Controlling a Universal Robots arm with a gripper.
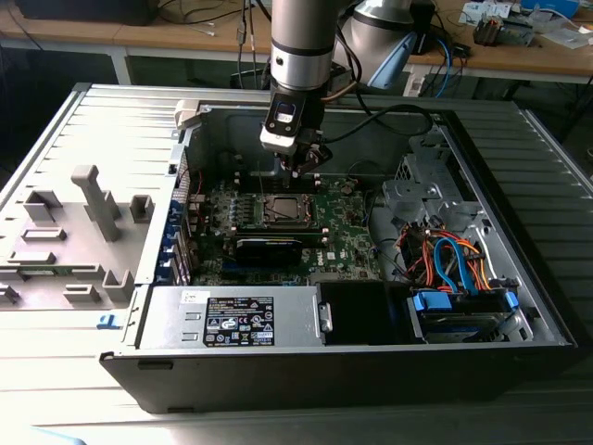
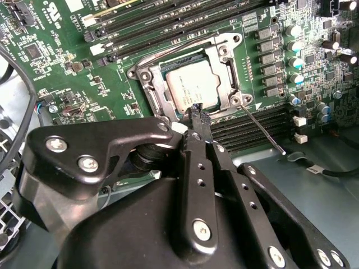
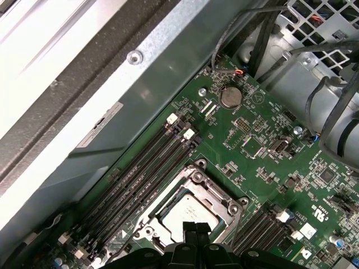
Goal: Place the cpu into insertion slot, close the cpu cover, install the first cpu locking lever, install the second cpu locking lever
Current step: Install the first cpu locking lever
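The gripper (image 2: 198, 114) hangs narrow, its 2 fingertips (image 3: 189, 228) almost together with nothing seen between them. The tips are at the edge of the insertion slot (image 1: 283, 209) nearest the gripper; whether they touch it I cannot tell.

Just beyond the tips lies the cpu (image 2: 188, 89), seated flat in the slot with its silvery top up. Being square, it has no long axis. The cpu cover (image 2: 226, 64) lies flat around it and frames it through its window.

At the slot corner beside the tips, 1 thin locking lever (image 2: 262, 130) sticks out. Its long axis runs from that corner slantwise over the memory slots (image 2: 255, 124), and I judge it unlatched.

In the exterior view the slot sits mid-motherboard (image 2: 67, 61), nearer the far wall of the computer case (image 1: 324, 375) than the power supply (image 1: 236, 320) along the near wall.
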